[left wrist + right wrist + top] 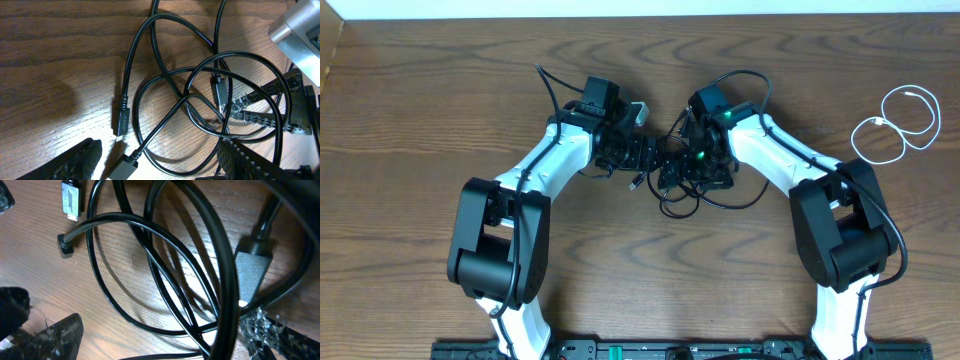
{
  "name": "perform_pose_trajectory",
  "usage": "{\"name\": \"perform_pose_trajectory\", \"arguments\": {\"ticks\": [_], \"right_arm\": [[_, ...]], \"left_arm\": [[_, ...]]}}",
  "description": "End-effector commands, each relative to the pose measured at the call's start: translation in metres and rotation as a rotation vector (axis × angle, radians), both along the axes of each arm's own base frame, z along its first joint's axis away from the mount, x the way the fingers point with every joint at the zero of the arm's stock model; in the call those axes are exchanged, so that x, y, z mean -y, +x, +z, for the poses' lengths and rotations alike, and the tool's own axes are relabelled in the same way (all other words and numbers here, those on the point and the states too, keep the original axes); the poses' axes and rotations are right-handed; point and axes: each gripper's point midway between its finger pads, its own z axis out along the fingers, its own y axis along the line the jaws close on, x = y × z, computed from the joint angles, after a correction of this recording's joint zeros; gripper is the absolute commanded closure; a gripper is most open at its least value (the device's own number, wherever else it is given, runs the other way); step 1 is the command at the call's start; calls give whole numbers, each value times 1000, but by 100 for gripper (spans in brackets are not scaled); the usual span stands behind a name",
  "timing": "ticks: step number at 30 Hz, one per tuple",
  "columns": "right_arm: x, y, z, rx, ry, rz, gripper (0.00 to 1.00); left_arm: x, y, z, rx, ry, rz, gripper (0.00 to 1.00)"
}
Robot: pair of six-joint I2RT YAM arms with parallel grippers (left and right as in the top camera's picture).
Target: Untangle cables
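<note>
Dark wood-grain tabletop [420, 110], seen from above, with two white-and-black arms reaching inward toward its middle. Between them, one knot of black cables [682, 190]: loops crossed over and under each other, some arching up off the wood, exact number of cords impossible to tell. Three plugs counted in the left wrist view: a straight plug [121, 117] beside the outer loop, an angled plug [125, 167] near the bottom edge, and a third plug [219, 95] inside the loops. One white cable [876, 122], well apart at the right side of the tabletop, coiled loosely in two loops. Left claw [638, 160] released, fingers spread either side of the tangle's edge, gripping nothing. Right claw [692, 168] likewise released, spread wide and low over the black loops, nothing pinched.
</note>
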Motion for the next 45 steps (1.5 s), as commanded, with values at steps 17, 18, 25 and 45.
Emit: {"name": "perform_pose_trajectory", "arguments": {"ticks": [17,18,25,45], "right_arm": [[7,-17,-20,-91,-48,4,28],[8,-15,-17,-81,-43,14,34],[25,17,17,22,-61,-15,99],[132,65,26,122,-268,-208,1]], "left_arm": [[9,-6,3,-13,-32,-21,21],[9,-6,3,-13,-32,-21,21],[9,-6,3,-13,-32,-21,21],[9,-6,3,-13,-32,-21,21]]}}
